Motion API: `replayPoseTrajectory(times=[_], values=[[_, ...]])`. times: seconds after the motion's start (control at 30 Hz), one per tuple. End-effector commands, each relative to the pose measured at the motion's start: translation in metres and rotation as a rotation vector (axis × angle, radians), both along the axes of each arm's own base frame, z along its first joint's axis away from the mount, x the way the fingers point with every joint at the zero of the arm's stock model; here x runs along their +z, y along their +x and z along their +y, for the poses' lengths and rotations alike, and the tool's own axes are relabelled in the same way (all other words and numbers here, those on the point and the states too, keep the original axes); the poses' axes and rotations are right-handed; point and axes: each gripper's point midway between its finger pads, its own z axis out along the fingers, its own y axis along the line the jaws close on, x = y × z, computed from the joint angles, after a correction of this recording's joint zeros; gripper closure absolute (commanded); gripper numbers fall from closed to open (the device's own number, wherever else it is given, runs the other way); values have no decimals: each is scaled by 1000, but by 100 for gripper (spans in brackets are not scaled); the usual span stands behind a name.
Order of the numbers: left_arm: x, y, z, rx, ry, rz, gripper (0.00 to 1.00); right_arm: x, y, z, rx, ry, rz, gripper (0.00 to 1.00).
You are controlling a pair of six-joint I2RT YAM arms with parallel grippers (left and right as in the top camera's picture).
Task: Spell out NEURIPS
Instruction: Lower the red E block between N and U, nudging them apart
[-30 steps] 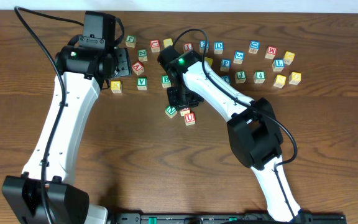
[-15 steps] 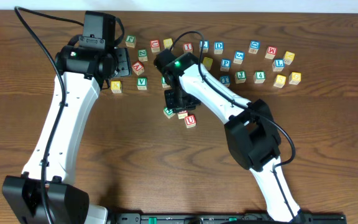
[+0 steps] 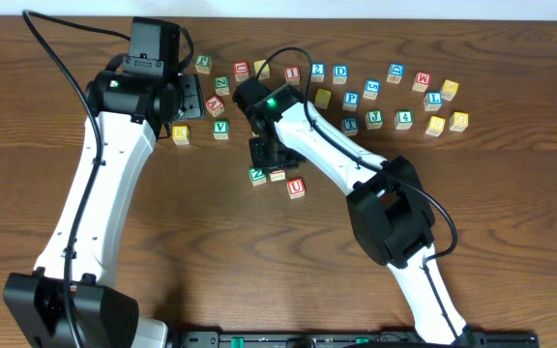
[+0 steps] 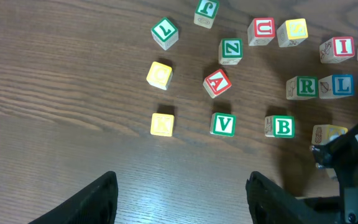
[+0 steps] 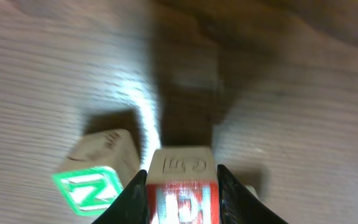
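The right jaws are clenched on a small wooden cube with a red letter face [image 5: 180, 165], and their dark tapered fingers [image 5: 132, 200] press against its pale flat sides. The letter is too blurred to read. Just beside that cube, at its left in the wrist view, sits the green N cube [image 5: 89, 190] with softly rounded edges. The red U cube [image 3: 296, 188] lies near both on the dark, grained wooden table [image 3: 220, 251]. The left jaws are released, spread wide over bare wood, with a green V cube [image 4: 223, 124] and a yellow K cube [image 4: 159, 74] beyond them
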Motion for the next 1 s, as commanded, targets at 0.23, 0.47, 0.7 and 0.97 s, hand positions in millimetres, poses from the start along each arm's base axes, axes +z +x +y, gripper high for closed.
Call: replayPoseTrajectory(times=[0.23, 0.47, 0.7, 0.97], values=[[-10, -2, 0, 11, 0, 27, 35, -4, 1, -15, -78, -72, -10, 69], [-10, -2, 0, 11, 0, 26, 35, -3, 3, -12, -89, -52, -15, 56], [-10, -2, 0, 11, 0, 26, 35, 26, 8, -9, -81, -30, -40, 48], [-11, -4, 1, 11, 1, 35, 35, 43, -6, -35, -89, -89, 10, 48]])
